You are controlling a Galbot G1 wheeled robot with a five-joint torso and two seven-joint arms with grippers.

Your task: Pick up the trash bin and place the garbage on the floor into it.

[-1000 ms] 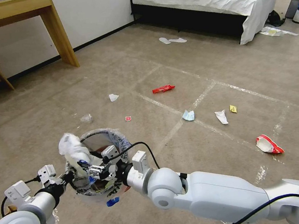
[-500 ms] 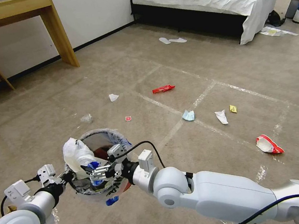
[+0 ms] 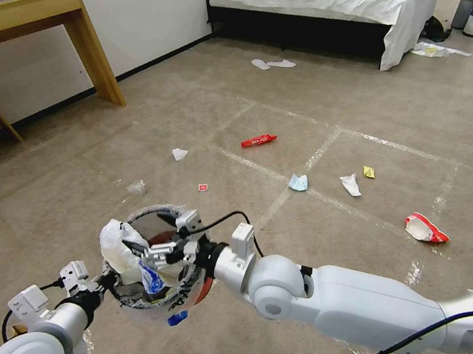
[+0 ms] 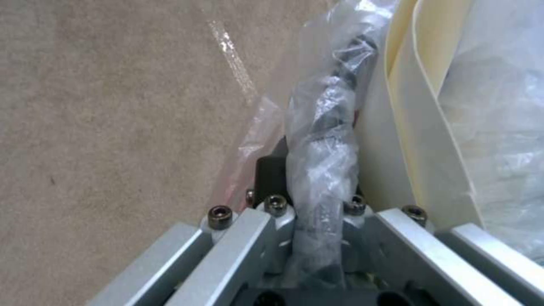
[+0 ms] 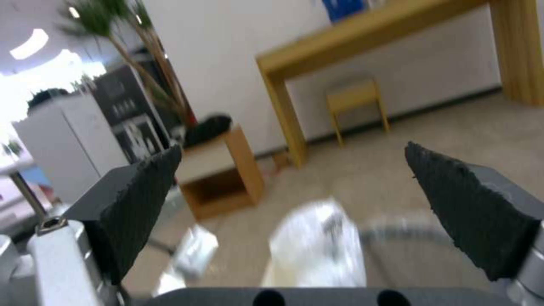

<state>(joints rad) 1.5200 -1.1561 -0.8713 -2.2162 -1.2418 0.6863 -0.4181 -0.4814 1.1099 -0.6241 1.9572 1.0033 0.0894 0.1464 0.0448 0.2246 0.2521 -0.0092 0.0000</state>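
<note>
My left hand (image 4: 317,212) is clamped on the trash bin (image 3: 148,302) rim, holding it above the floor (image 3: 297,106). My right hand (image 3: 139,252) hangs over the bin's mouth, fingers (image 5: 142,204) spread wide. Garbage like a red wrapper (image 3: 258,140) lies beyond.

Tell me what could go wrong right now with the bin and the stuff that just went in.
The left gripper holds the trash bin only by a pinch on its bagged rim, so it may tip or slip. The plastic bag sticks up past the rim and might topple back onto the floor. The open right gripper hovers over the bin, and could snag the liner.
</note>
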